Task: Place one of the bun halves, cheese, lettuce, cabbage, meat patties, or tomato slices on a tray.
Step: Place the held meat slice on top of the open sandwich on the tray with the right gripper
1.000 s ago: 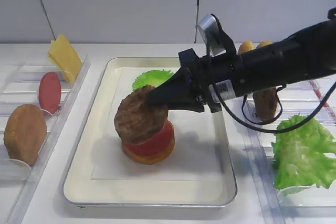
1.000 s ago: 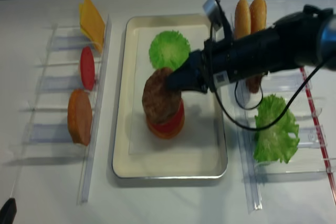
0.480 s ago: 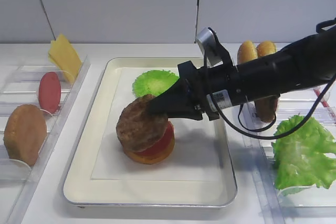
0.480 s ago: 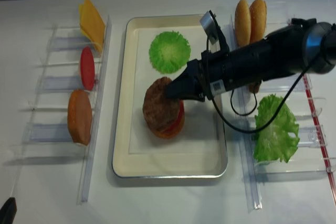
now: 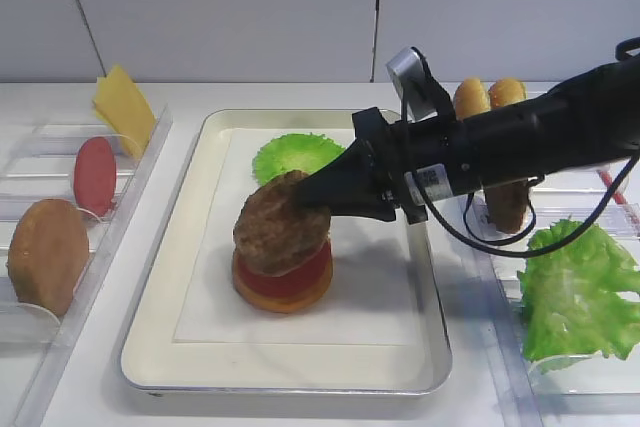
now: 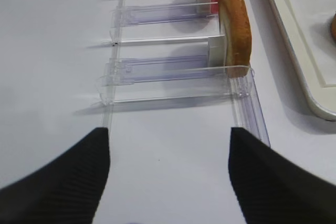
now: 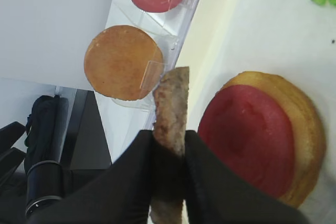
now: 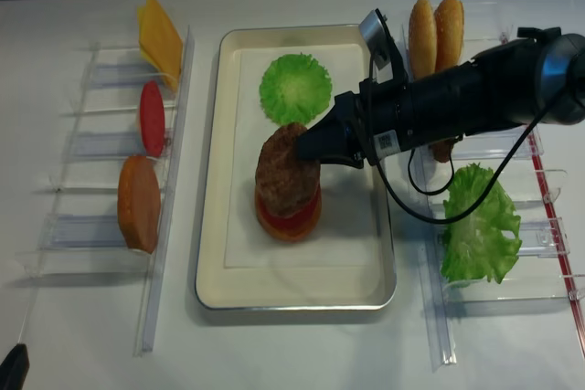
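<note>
my right gripper (image 7: 169, 145) pinches the patty (image 5: 282, 235) tilted over the tomato (image 7: 245, 139); released unlevelled, it could slide off.

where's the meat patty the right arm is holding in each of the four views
Exterior high: the meat patty sits left of centre, pinched by the right gripper above the tomato slice.
Right wrist: the patty shows edge-on at lower centre, between the black fingers.
Left wrist: not in it.
Realsense: the patty is mid-frame on the tray.
Shared landmark: the bun half in the left rack, also at.
</note>
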